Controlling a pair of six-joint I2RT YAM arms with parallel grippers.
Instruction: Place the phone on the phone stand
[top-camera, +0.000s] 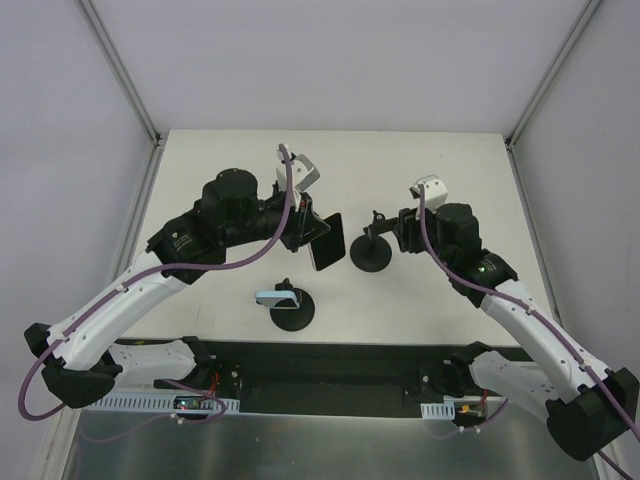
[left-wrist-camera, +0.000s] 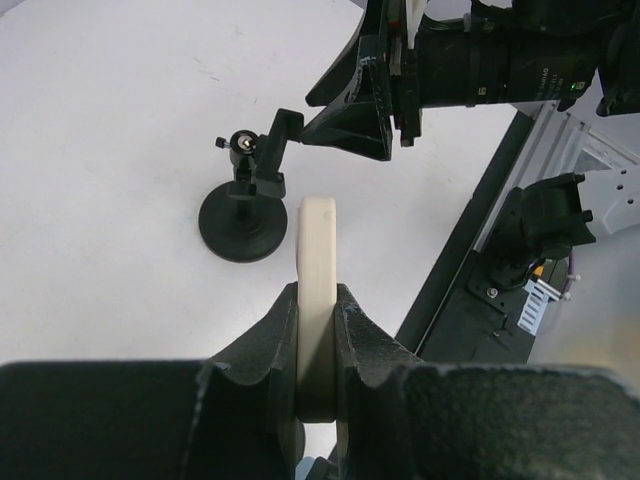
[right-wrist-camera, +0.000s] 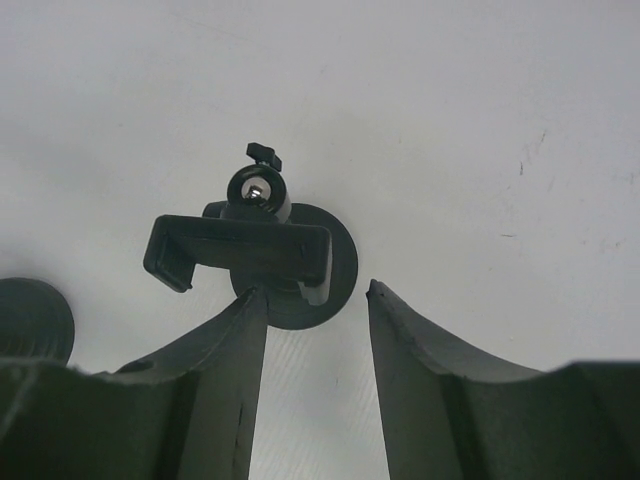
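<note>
My left gripper (top-camera: 303, 236) is shut on the phone (top-camera: 326, 242), a dark slab held on edge above the table just left of the phone stand (top-camera: 369, 254). In the left wrist view my fingers (left-wrist-camera: 268, 335) clamp the phone's cream edge (left-wrist-camera: 318, 250), and the black stand (left-wrist-camera: 244, 220) with its round base lies ahead to the left. My right gripper (top-camera: 391, 237) is open and empty right beside the stand. In the right wrist view (right-wrist-camera: 315, 295) the stand's clamp cradle (right-wrist-camera: 240, 250) and base (right-wrist-camera: 338, 272) sit at my fingertips.
A second black round-based stand (top-camera: 293, 312) with a light blue top piece (top-camera: 276, 297) stands nearer the front edge; its base shows at the left of the right wrist view (right-wrist-camera: 32, 320). The right arm's wrist (left-wrist-camera: 480, 70) shows in the left wrist view.
</note>
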